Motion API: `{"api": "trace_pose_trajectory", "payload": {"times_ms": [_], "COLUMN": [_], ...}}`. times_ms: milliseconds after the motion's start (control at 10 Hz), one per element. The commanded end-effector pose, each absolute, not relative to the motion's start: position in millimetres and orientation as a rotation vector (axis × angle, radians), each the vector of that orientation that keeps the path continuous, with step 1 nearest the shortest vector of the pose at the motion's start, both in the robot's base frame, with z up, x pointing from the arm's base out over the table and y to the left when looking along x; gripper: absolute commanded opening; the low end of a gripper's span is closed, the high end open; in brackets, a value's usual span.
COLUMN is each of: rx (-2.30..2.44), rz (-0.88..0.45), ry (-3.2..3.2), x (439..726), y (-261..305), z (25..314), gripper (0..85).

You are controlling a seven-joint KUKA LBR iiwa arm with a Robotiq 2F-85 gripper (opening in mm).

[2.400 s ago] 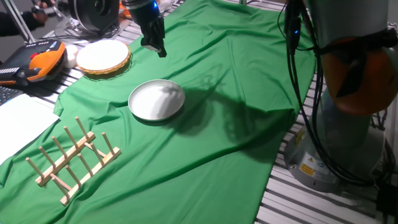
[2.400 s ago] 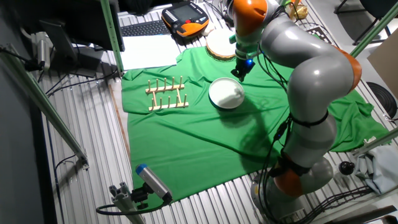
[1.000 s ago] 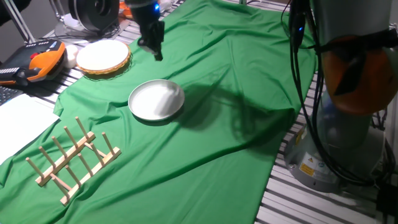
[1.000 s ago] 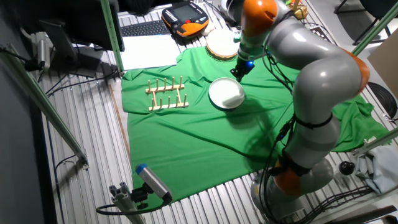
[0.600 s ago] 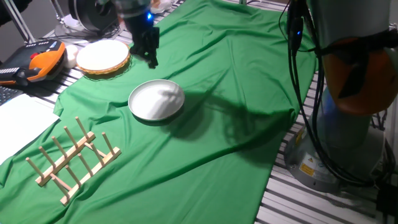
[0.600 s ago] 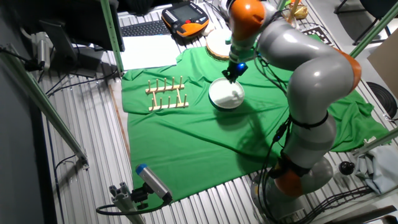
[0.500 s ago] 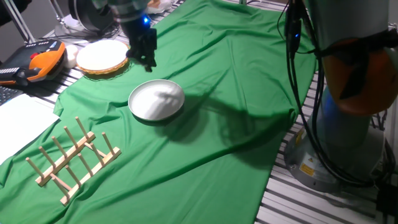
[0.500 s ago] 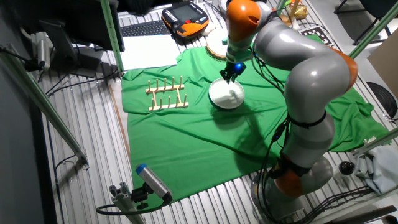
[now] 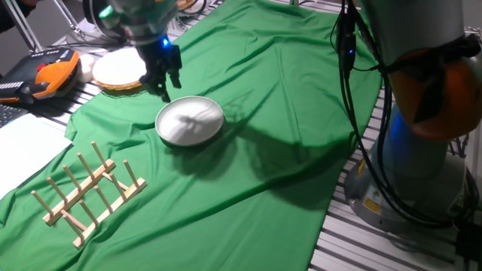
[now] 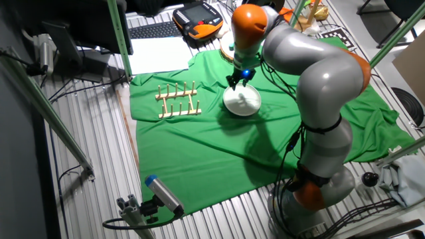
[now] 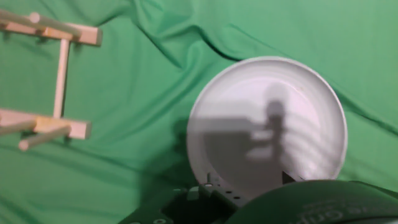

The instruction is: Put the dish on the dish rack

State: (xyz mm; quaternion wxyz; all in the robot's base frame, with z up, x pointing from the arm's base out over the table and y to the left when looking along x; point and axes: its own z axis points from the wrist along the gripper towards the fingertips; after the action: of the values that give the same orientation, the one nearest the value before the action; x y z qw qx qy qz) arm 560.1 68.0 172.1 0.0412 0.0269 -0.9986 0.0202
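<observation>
Swinging leftward since a moment ago, the gripper [image 9: 164,84] now hangs above the far edge of the dish [image 9: 190,121], between it and the wicker-rimmed disc [image 9: 120,69]. Its fingers appear slightly parted and grasp nothing, though the hand view shows no fingertips, so their exact spread cannot be told. Resting flat on the green cloth [image 9: 248,150], the white dish carries the arm's shadow across its bowl. Well apart, nearer the cloth's corner, stands the dish rack [image 9: 84,193], its pegs upright and bare. An orange pendant [image 9: 53,75] lies off the cloth.
</observation>
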Motion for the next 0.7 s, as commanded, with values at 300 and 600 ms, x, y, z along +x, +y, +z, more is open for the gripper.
{"api": "trace_pose_trajectory", "payload": {"times_ms": [300, 600], "rx": [0.039, 0.027], "rz": [0.070, 0.057], "ry": [-3.085, -3.123], "x": [571, 576], "y": [80, 90], "z": [141, 114], "gripper": [51.0, 51.0]}}
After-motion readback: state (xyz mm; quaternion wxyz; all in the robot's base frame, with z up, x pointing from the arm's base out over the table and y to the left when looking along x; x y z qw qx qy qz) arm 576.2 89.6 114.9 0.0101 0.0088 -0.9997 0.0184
